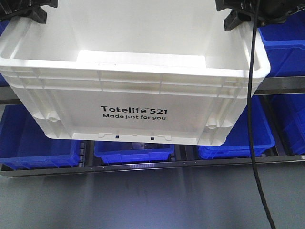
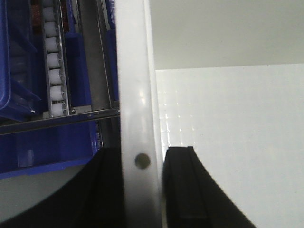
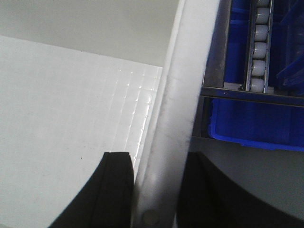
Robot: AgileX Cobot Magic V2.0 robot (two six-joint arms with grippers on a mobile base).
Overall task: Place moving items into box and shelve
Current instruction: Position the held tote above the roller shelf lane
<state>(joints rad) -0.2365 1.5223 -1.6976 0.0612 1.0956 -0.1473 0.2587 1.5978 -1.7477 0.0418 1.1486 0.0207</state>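
Observation:
The white ribbed box (image 1: pixel 133 90) with black "Totelife 521" print hangs in the air in front of the shelf, held by both arms. My left gripper (image 1: pixel 35 12) clamps the box's left rim (image 2: pixel 135 95), with one black finger (image 2: pixel 183 190) inside the wall and the other outside. My right gripper (image 1: pixel 236 16) clamps the right rim (image 3: pixel 183 95) in the same way, one finger (image 3: pixel 114 190) on the inside. In the wrist views, the left gripper (image 2: pixel 142 152) and right gripper (image 3: pixel 154 159) show bare white box floor on one side of them and blue bins and a roller track on the other. The moving items are out of view.
Blue bins (image 1: pixel 38 143) (image 1: pixel 133 151) (image 1: pixel 243 138) sit on the lower shelf behind the box, and another bin (image 1: pixel 286 43) is higher up at right. Roller tracks (image 2: pixel 52 71) (image 3: pixel 260 47) run along the shelf. A black cable (image 1: pixel 251 119) hangs across the right side.

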